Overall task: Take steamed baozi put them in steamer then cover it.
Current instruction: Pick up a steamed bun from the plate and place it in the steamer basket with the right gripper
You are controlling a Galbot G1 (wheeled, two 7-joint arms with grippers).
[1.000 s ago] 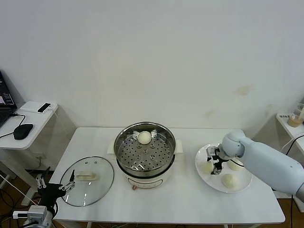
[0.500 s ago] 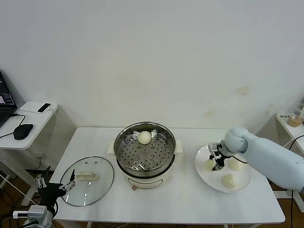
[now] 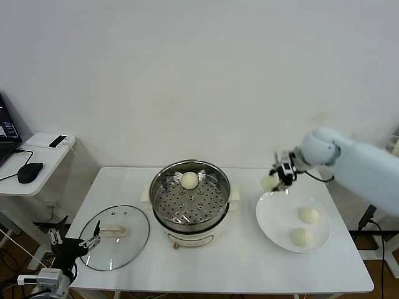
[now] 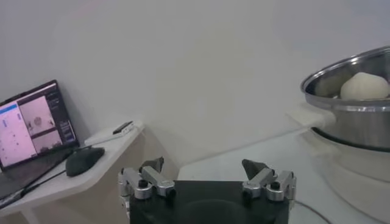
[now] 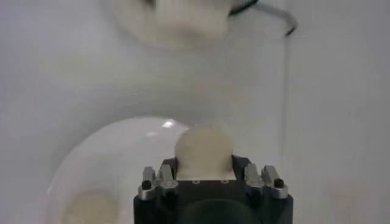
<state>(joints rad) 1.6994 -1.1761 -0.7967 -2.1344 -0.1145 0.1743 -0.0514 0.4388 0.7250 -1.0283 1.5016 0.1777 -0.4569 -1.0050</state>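
While one baozi (image 3: 189, 180) already sits at the back of the steamer (image 3: 190, 198), the job looks to me about a quarter done, with a second bun on its way. The right gripper (image 3: 278, 176) is up in the air above the far edge of the white plate (image 3: 278, 230), between plate and steamer, its fingers closed around a steamed baozi (image 3: 269, 182); the right wrist view shows that bun (image 5: 204, 150) snug between the jaws. Two more buns (image 3: 308, 215) lie on the plate's right half, near each other but apart. So, as I judge it, three buns remain to be set into the basket, and then the cover (image 3: 115, 237), lying flat on the table to the left of the steamer, has to go on top. The left gripper (image 4: 206, 178) is held up by the table's left corner with its fingers spread wide, idle. The buns look smooth, round and cream-white, soft enough to dent if squeezed hard
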